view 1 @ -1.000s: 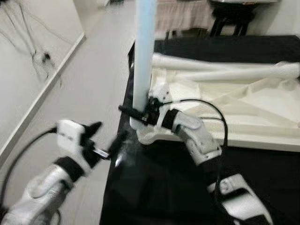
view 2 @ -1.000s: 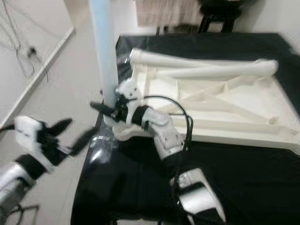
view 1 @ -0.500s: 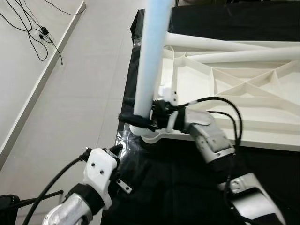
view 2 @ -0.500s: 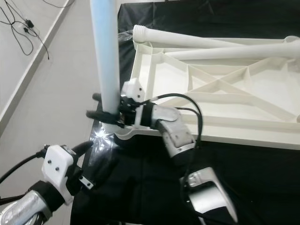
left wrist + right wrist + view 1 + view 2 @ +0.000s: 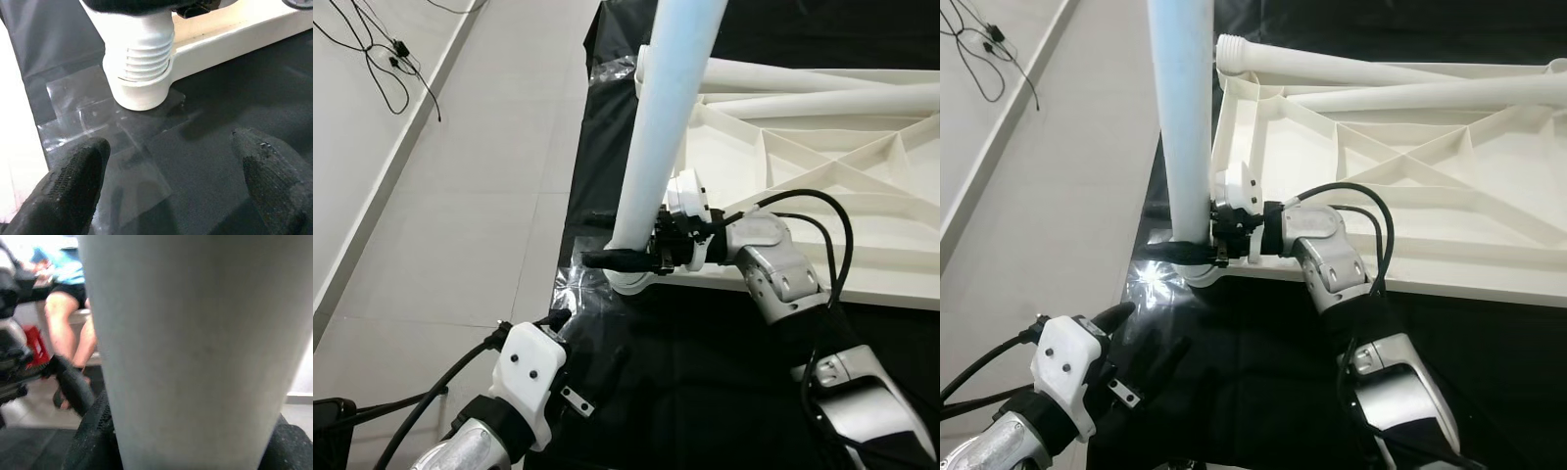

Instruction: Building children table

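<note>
Since the earlier frame the left hand (image 5: 166, 186) has been drawn in, fingers spread and empty, below the corner socket (image 5: 142, 90), where the upright leg (image 5: 661, 147), clasped by the right hand (image 5: 631, 257), could cross-thread if tilted.

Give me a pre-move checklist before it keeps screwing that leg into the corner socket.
1. Right gripper clamped on the upright table leg: ok.
2. Leg's threaded end seated in the corner socket: partly, several threads exposed; not ok yet.
3. Leg straight in the socket: cannot tell.
4. Left gripper open and apart from the socket: ok.
5. Upturned tabletop flat on the black cloth: ok.
6. Two spare legs lying clear of the right arm: ok.
</note>
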`<state>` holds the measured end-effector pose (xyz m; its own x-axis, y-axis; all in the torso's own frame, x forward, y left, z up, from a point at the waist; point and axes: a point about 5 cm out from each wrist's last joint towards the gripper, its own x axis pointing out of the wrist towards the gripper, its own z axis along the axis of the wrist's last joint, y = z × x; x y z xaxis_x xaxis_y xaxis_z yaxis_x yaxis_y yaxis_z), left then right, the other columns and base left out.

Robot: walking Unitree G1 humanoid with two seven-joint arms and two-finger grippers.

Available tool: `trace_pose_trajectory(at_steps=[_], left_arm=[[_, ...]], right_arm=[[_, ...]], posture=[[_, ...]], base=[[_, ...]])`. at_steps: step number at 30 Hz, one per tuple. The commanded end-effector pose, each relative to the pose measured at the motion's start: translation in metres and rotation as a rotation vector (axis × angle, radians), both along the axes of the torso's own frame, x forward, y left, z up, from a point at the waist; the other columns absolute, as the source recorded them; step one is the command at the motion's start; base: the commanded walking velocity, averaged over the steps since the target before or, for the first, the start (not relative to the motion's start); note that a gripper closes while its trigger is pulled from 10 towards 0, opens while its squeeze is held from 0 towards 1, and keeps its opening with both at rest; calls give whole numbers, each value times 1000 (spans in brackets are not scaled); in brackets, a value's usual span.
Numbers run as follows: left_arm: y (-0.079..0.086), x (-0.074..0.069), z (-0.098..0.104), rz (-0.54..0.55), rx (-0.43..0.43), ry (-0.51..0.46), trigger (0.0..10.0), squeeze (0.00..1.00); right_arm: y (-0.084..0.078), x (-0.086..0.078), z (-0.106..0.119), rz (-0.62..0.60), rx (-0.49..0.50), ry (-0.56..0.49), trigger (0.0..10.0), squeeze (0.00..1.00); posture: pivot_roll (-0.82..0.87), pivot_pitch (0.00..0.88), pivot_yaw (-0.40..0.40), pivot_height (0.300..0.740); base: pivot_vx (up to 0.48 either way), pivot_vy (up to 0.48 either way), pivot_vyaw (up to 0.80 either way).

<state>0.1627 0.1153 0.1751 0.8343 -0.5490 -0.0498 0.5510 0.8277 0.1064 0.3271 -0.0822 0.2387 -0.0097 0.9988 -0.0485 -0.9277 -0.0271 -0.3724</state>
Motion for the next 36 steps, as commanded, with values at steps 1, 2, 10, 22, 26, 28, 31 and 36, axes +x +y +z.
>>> trace_pose_trajectory(at_steps=[1, 2, 10, 22, 26, 28, 31, 36], left_arm=[[-1, -4, -1, -4, 13, 4, 10000, 0], [-1, -4, -1, -4, 13, 4, 10000, 0], [-2, -3, 0, -7, 13, 0, 10000, 0], [-4, -3, 0, 2, 14, -6, 10000, 0], [-4, -3, 0, 6, 14, -8, 10000, 0], [-4, -3, 0, 6, 14, -8, 10000, 0], [-5, -4, 0, 6, 13, -8, 10000, 0], [-4, -6, 1, 5, 13, -7, 10000, 0]], right_arm=[[-1, 0, -26, 28, -167, 34, 10000, 0], [-1, 0, -26, 28, -167, 34, 10000, 0], [-4, 3, -16, 126, -373, -50, 10000, 0], [7, 15, -1, 127, -481, -73, 10000, 0], [14, 27, 1, 13, -369, 53, 10000, 0], [15, 28, 0, -6, -354, 78, 10000, 0], [15, 34, -5, -70, -275, 148, 10000, 0], [11, 33, -19, -97, -163, 195, 10000, 0]], posture=[[55, 401, 93, 740], [55, 401, 93, 740], [48, 409, 81, 740], [50, 415, 73, 740], [45, 417, 72, 740], [45, 417, 72, 740], [44, 421, 72, 740], [55, 430, 80, 740]], base=[[0, 0, 0], [0, 0, 0], [0, 0, 0], [0, 0, 0], [0, 0, 0], [0, 0, 0], [0, 0, 0], [0, 0, 0]])
